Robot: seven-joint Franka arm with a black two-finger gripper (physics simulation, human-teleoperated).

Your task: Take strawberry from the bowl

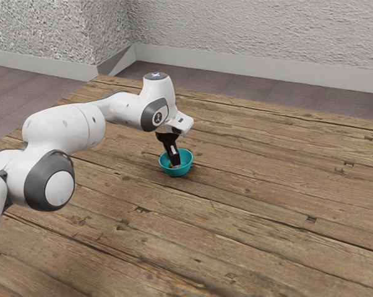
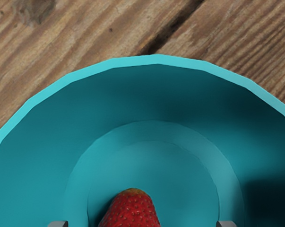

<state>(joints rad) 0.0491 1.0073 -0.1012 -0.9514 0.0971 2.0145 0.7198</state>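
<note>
As a black gripper [image 1: 175, 163] dips inside the rim of a teal bowl [image 1: 176, 172], its fingers [image 2: 58, 224] stand apart astride a strawberry [image 2: 132, 211]. The fruit lies inside, well in from the edges of the wooden table [image 1: 266, 241].

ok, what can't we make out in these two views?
- Strawberry: rest of it cut off by the wrist view's lower edge; mostly behind the gripper in the exterior view.
- Fingertips touching bowl floor or not: too small in the exterior view.
- Arm base: cut off, exterior view's left edge.
</note>
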